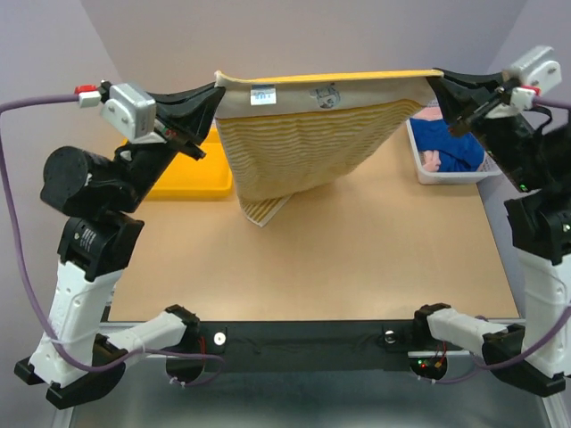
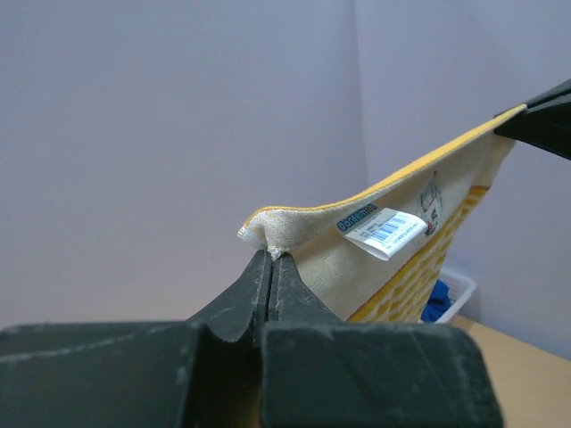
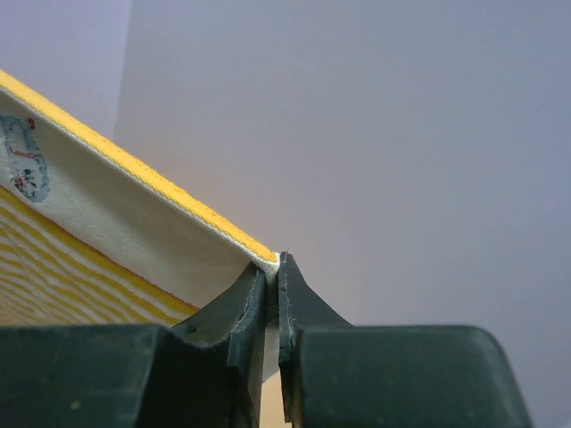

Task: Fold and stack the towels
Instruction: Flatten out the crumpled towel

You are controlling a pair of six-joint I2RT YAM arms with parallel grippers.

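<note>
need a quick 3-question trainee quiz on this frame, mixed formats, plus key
1. True or false: the striped towel lies flat on the table.
2. Where is the blue towel? A) on the table B) in the white bin C) under the striped towel
3. Fill in: the left gripper and the right gripper are each shut on one of the striped towel's ____ corners.

Key
1. False: it hangs stretched between the two grippers, and only its lower end reaches the table.
2. B
3. top
</note>
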